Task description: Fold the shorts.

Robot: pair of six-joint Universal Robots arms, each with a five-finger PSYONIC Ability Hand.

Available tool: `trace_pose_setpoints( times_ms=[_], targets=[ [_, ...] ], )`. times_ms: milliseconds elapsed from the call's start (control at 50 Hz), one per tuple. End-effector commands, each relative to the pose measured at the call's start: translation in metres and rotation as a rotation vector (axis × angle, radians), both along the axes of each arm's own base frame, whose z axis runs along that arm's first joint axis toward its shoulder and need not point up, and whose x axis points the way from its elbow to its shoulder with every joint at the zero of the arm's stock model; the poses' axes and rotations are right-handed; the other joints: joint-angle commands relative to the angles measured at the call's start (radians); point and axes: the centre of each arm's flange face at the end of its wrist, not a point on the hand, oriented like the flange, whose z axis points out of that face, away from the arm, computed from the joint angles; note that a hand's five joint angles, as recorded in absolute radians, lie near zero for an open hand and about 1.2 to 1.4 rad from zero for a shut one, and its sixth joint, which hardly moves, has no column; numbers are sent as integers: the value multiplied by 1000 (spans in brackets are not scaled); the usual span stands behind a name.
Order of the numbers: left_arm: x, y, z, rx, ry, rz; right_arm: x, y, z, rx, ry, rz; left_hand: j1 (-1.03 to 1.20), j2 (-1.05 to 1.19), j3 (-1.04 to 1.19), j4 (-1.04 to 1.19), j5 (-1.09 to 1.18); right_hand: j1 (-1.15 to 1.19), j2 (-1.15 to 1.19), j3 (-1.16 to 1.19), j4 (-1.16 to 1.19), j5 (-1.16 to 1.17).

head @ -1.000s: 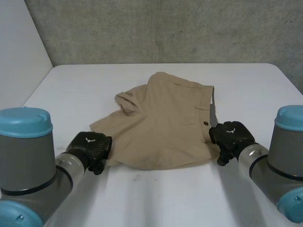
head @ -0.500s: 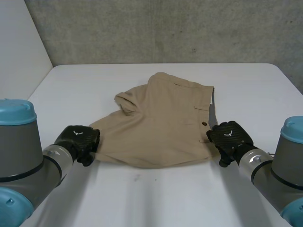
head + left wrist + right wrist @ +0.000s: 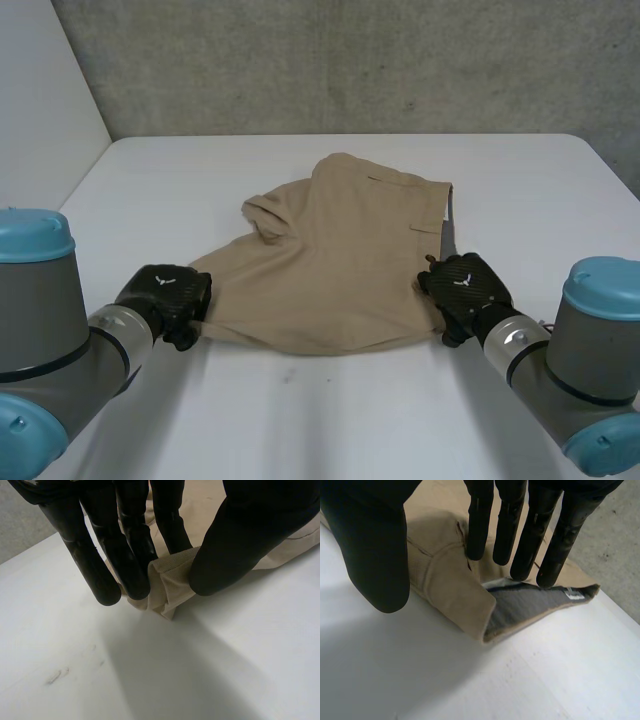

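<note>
Since the tan shorts [image 3: 340, 260] lie spread flat on the middle of the white counter [image 3: 330, 420], the fold will likely go best if both near corners rise level and travel together toward the far edge, so the cloth does not skew. The left hand [image 3: 170, 295] pinches the near-left hem corner between fingers and thumb. The right hand [image 3: 462, 285] hangs over the near-right waistband corner with straight fingers and thumb spread apart, gripping nothing yet, and should close firmly there first.
</note>
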Motion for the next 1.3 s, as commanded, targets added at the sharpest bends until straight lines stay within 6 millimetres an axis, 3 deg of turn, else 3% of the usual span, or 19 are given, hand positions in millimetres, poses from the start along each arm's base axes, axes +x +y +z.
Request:
trace_pose_setpoints(
  times_ms=[20, 160, 300, 340, 440, 560, 700, 800, 860, 900, 940, 960, 1020, 1040, 1080, 1120, 1160, 1200, 1300],
  targets=[
    [0, 0, 0, 1, 0, 0, 7, -3, -2, -30, -7, 15, 283, 198, 209, 203, 257, 760, 679, 670, 673, 661],
    [0, 1, 5, -8, 2, 0, 5, -15, 26, -120, -26, -19, 283, 198, 209, 203, 257, 864, 783, 774, 777, 765],
    [8, 28, 46, 2, -4, -20, -8, 6, 112, -212, 43, -43, 283, 198, 209, 203, 257, 864, 783, 774, 777, 765],
    [11, 36, 55, 16, -4, -25, -11, 14, 120, -178, 76, -34, 283, 198, 209, 203, 257, 864, 783, 774, 777, 765],
    [16, 62, 65, 94, 1, -77, -18, 35, 121, -41, 193, 4, 283, 198, 209, 203, 257, 864, 783, 774, 777, 765],
    [19, 75, 45, 206, -26, -99, -22, 53, 104, 66, 342, 81, 283, 198, 209, 203, 257, 864, 783, 774, 777, 765],
    [16, 59, 2, 363, -124, -103, -19, 42, 65, 160, 463, 130, 283, 198, 209, 203, 257, 864, 783, 774, 777, 765],
    [10, 24, 5, 282, -168, -73, -13, 13, 77, 82, 454, 58, 283, 198, 209, 203, 257, 864, 783, 774, 777, 765],
    [-3, -7, 26, 138, -159, -48, -5, -16, 101, -42, 384, -21, 283, 198, 209, 203, 257, 864, 783, 774, 777, 765],
    [-14, -35, 58, -26, -118, -20, 1, -30, 122, -130, 319, -61, 283, 198, 209, 203, 257, 864, 783, 774, 777, 765],
    [-22, -54, 86, -160, -68, 8, 12, -49, 162, -291, 203, -108, 283, 198, 209, 203, 257, 864, 783, 774, 777, 765],
    [-29, -71, 122, -322, 6, 37, 16, -55, 179, -356, 159, -123, 283, 198, 209, 203, 257, 864, 783, 774, 777, 765],
    [-43, -84, 182, -580, 148, 58, 23, -72, 250, -651, -31, -176, 283, 198, 209, 203, 257, 864, 783, 774, 777, 765],
    [-48, -87, 221, -743, 254, 76, 24, -74, 267, -729, -76, -185, 283, 198, 209, 203, 257, 864, 783, 774, 777, 765],
    [-49, -87, 254, -881, 366, 97, 23, -70, 313, -951, -211, -207, 283, 198, 209, 203, 257, 864, 783, 774, 777, 765],
    [-43, -84, 290, -1035, 494, 134, 21, -64, 337, -1095, -288, -219, 283, 198, 209, 203, 257, 864, 783, 774, 777, 765],
    [-41, -78, 304, -1092, 535, 145, 17, -56, 356, -1234, -365, -242, 283, 198, 209, 203, 257, 864, 783, 774, 777, 765],
    [-40, -77, 302, -1083, 537, 148, 17, -56, 353, -1243, -370, -243, 283, 198, 209, 203, 257, 864, 783, 774, 777, 765],
    [-41, -87, 264, -958, 474, 153, 27, -64, 302, -1038, -271, -206, 283, 198, 209, 203, 257, 864, 783, 774, 777, 765]
  ],
)
